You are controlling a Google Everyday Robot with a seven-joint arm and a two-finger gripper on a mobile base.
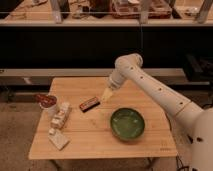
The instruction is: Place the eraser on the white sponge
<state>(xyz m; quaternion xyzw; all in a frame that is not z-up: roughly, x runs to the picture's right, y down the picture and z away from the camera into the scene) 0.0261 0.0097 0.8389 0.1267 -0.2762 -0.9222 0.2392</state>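
The eraser (pixel 89 104), a small dark bar with a reddish edge, lies flat near the middle of the wooden table (pixel 100 145). The white sponge (pixel 59 141), a small flat white slab, lies near the table's front left corner. My gripper (pixel 106 95) hangs just right of the eraser, well above the tabletop, close to the eraser's right end. It holds nothing that I can see.
A green bowl (pixel 127 123) sits right of centre. A longer lumpy white stacked piece (pixel 61 115) lies left of the eraser, with a tiny white cube (pixel 51 131) below it. A small red-brown item (pixel 46 101) sits at the left edge. A dark shelf runs behind the table.
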